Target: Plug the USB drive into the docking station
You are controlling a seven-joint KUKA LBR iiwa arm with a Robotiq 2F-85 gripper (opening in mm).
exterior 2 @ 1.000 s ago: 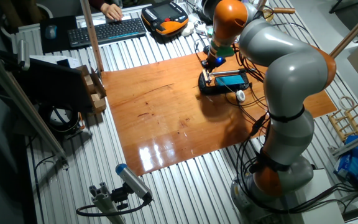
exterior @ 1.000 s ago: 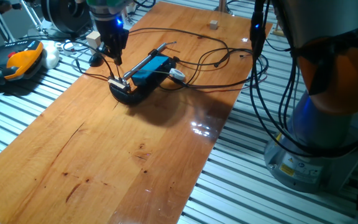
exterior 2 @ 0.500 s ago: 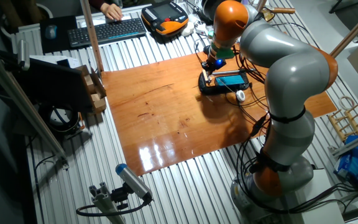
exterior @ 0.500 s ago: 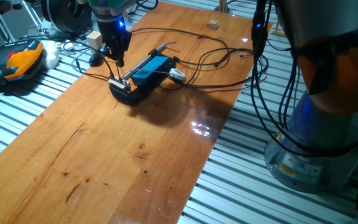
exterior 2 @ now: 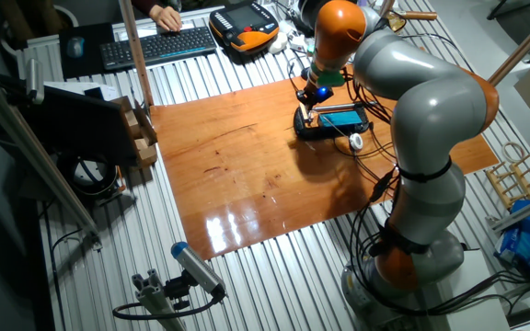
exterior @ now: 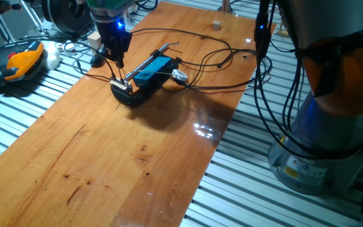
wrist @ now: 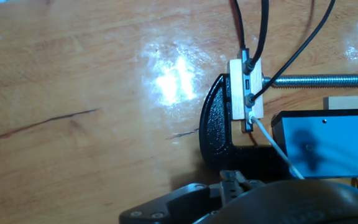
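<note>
The docking station (exterior: pixel 145 74) sits near the bench's (exterior: pixel 125 157) far corner, the gripper (exterior: pixel 116 58) poised over its port end. The fingers are together; no USB drive is discernible. Recommended: align squarely with the port plate (wrist: pixel 246 87), then press straight in, clear of the cables (wrist: pixel 253 31).

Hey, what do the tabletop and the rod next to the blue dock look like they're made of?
The tabletop looks like varnished wood: orange-brown grain with dark streaks, and a glossy coat throwing bright light glare. The rod looks like bare metal, probably steel: silver-grey, with fine threads along its length. The dock has a matte bright-blue top, plastic or painted metal; the look leaves that open.
</note>
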